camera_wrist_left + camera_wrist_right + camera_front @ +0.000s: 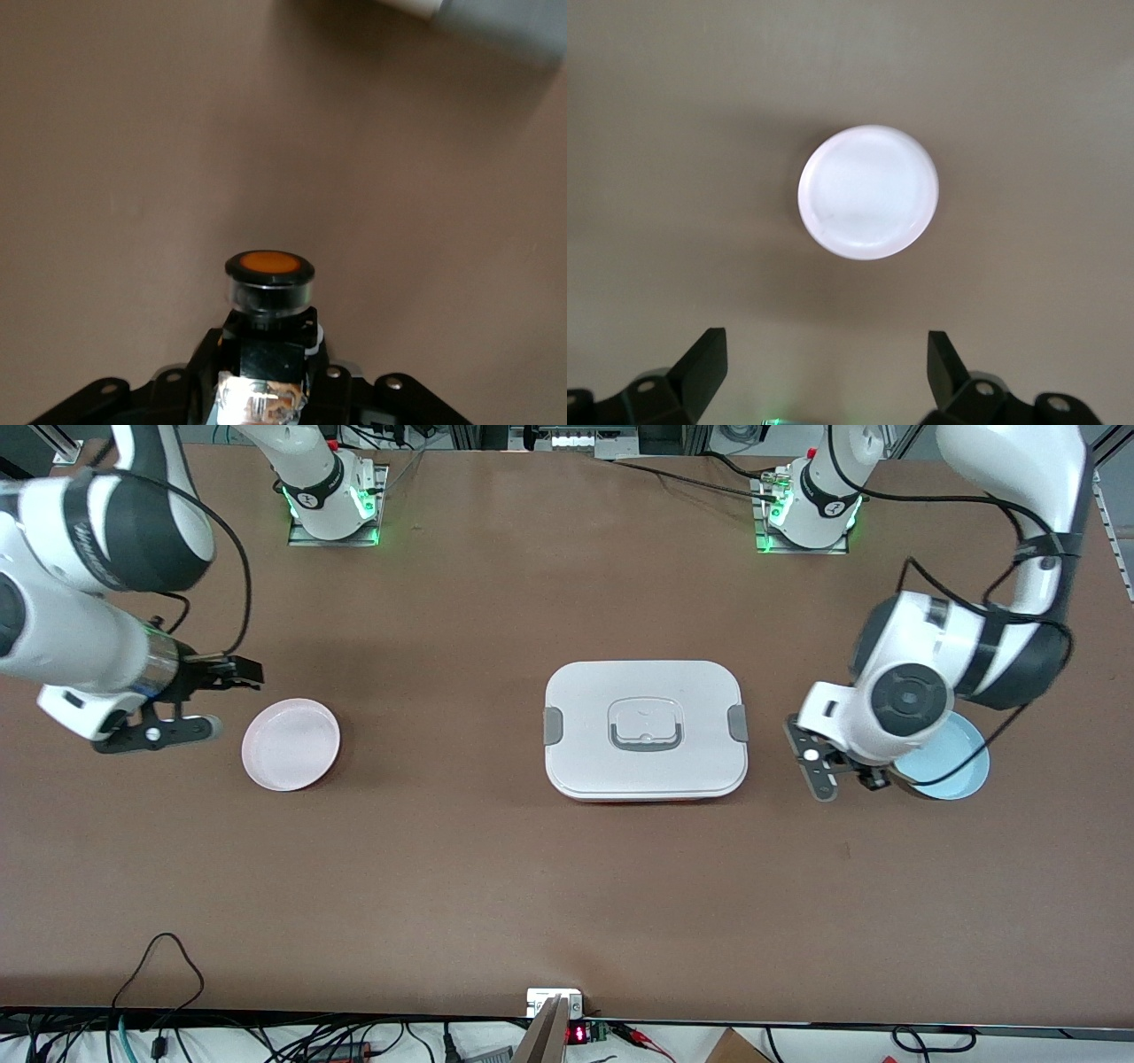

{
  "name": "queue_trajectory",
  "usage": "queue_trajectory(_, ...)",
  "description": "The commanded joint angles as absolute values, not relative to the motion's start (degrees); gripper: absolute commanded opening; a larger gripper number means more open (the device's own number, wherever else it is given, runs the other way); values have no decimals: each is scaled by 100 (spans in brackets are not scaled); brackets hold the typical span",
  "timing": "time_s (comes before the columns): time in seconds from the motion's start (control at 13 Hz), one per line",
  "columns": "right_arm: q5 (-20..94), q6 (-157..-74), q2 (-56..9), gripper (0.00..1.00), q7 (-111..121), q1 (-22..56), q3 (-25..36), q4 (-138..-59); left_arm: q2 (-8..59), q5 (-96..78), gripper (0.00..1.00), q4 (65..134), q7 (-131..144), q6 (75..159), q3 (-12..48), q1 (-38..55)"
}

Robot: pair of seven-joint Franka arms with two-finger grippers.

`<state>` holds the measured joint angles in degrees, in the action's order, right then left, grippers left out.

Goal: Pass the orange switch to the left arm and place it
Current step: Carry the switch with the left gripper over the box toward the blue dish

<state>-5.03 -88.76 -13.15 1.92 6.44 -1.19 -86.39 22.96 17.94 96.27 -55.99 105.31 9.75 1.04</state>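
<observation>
While the left gripper, fingers clamped on the orange switch, hangs at the box's three o'clock, a clean handover needs height over it toward the right gripper, fingers apart, at nine o'clock.

Left white jointed arm with black bands arches from base, folds down at its end of table; dark wrist faces up. Left black two-finger gripper clamped on orange switch, fingers partly open (hard to make out in front view). Right white jointed arm comes in high over table edge, forearm near level. Right black two-finger gripper hangs in air, fingers spread wide, nothing between.
</observation>
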Motion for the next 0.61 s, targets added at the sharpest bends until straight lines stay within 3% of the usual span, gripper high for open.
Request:
queue_trajectory(0.0, -589, -8666, -1336, 100, 79, 554, -141, -7912, 2311, 2021, 17, 9615, -6519, 10494, 1072, -586)
queue_trajectory(0.23, -326, -8614, -1231, 100, 35, 291, -114, -7699, 2320, 2241, 17, 9904, -7004, 10966, 1063, -1079)
queue_trajectory(0.54, -281, -8789, -1134, 100, -9, -97, -352, -8191, 2661, 2600, 17, 10406, -7865, 12521, 1063, -1835)
